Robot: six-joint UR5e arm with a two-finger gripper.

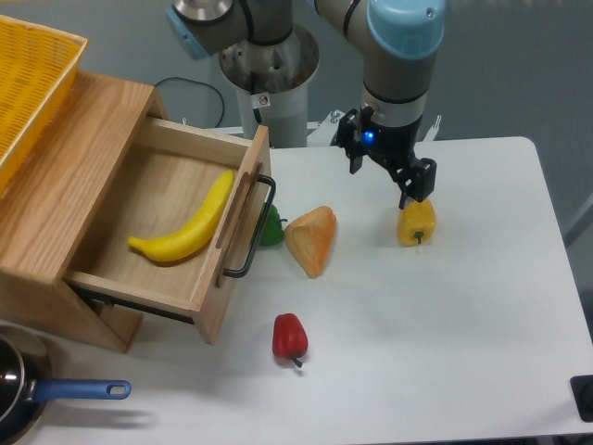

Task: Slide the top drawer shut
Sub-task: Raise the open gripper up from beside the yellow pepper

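The top drawer of the light wood cabinet stands pulled out toward the right, with a yellow banana lying inside. Its front panel carries a black bar handle. My gripper hangs over the table well to the right of the drawer, fingers apart and nothing between them. One fingertip is just above a yellow pepper.
A green item sits right behind the handle, with an orange wedge beside it. A red pepper lies in front of the drawer. A yellow basket rests on the cabinet top. A blue-handled pan is at the bottom left.
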